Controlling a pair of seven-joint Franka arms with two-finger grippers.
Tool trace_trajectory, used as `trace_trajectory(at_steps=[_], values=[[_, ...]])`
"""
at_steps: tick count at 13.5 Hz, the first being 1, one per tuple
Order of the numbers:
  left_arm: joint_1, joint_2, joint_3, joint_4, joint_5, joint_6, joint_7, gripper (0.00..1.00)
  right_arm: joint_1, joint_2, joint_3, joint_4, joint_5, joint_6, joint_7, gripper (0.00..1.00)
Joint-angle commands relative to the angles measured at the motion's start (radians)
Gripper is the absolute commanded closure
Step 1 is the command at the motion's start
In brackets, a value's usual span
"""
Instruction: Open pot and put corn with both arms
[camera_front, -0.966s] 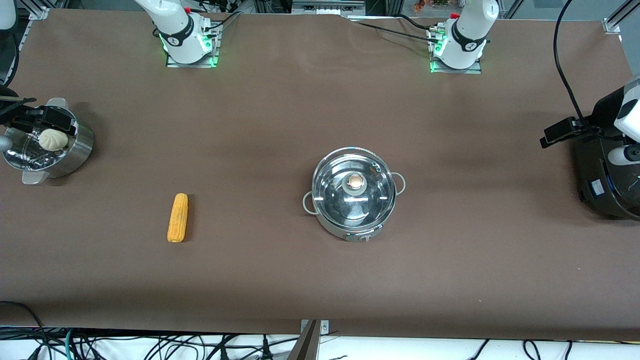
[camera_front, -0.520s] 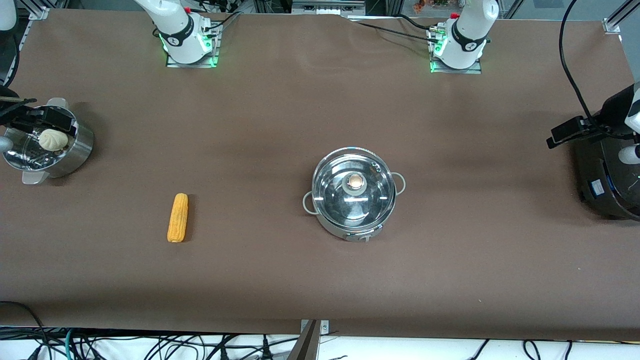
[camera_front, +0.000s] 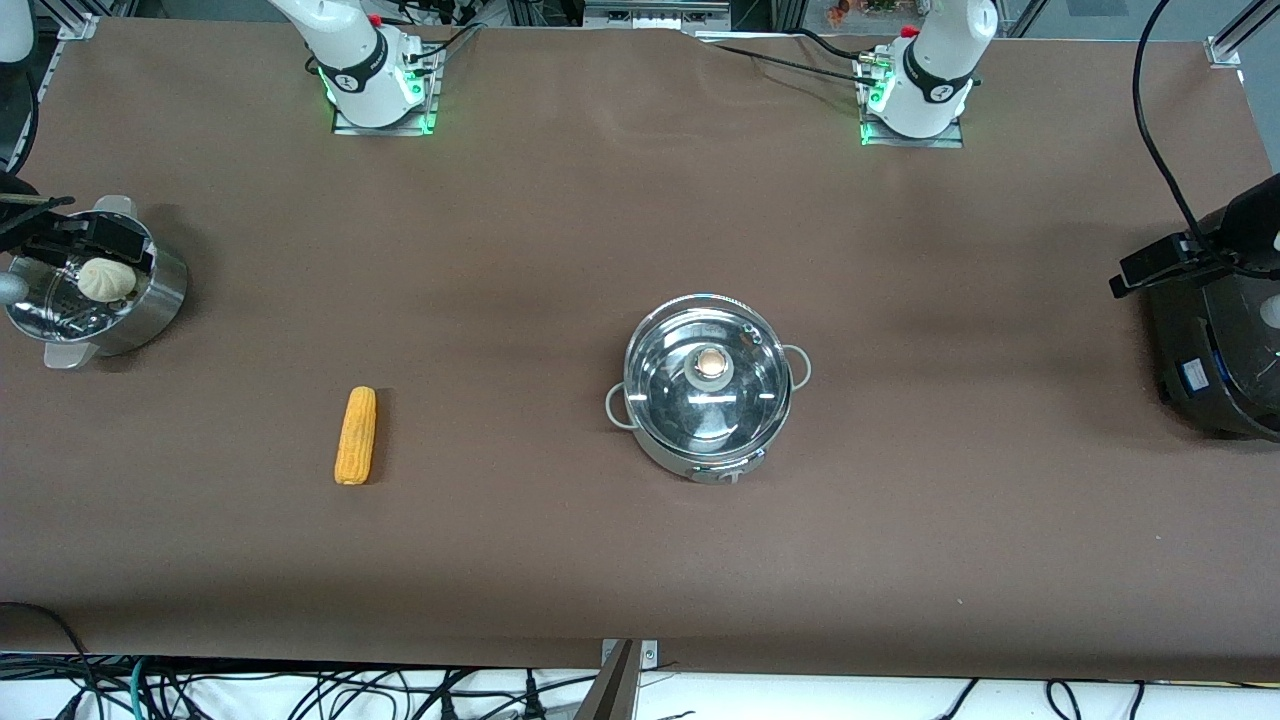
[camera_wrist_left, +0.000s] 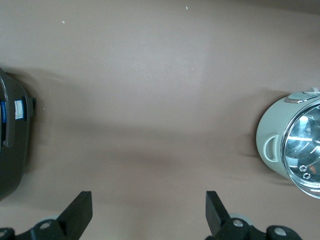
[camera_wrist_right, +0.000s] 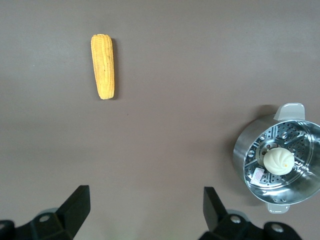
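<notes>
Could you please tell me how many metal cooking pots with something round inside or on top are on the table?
2. The pot with its glass lid sits mid-table. The steamer, holding a bun, stands at the right arm's end of the table. None seem hidden.

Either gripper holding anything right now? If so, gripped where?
Nothing is held. The left gripper and the right gripper are both open over bare table. The corn lies on the table and the pot is lidded.

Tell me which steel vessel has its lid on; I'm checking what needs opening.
The pot mid-table: a clear glass lid covers it. The steamer at the right arm's end is open, bun showing.
</notes>
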Motion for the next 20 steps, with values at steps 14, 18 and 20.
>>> trace_trajectory(at_steps=[14, 18, 20], values=[[-0.004, -0.001, -0.017, 0.002, 0.062, 0.001, 0.022, 0.0, -0.004, 0.01, 0.005, 0.028, -0.005, -0.003, -0.008, 0.0], [-0.045, 0.106, -0.017, 0.016, 0.07, 0.001, 0.018, 0.0, 0.013, 0.051, 0.007, 0.026, -0.003, 0.007, -0.012, 0.0], [-0.047, 0.103, -0.017, 0.019, 0.072, 0.001, 0.019, 0.0, 0.021, 0.077, 0.007, 0.026, -0.003, 0.021, -0.005, 0.0]])
